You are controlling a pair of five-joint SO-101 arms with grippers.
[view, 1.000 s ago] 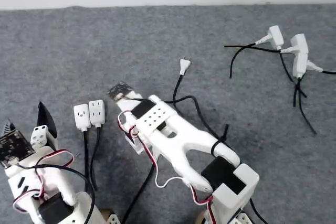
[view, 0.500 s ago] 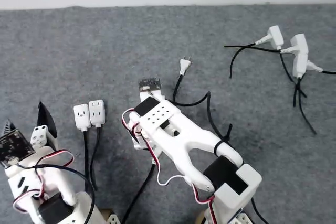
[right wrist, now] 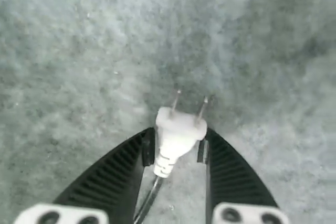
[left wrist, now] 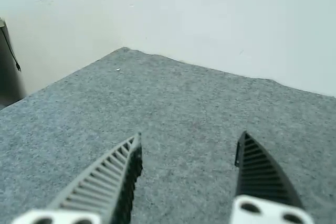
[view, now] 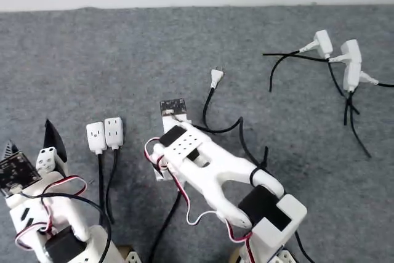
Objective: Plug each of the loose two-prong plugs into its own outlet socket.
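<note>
Two outlet sockets lie side by side, a loose plug well apart.

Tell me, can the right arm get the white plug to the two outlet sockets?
Probably yes: bare carpet lies between the plug between its jaws and the outlet sockets.

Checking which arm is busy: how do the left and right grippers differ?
The left gripper is open and empty; the right gripper is part open around a white plug. The left aims across the carpet; the right aims down at it. Both have black ribbed fingers.
</note>
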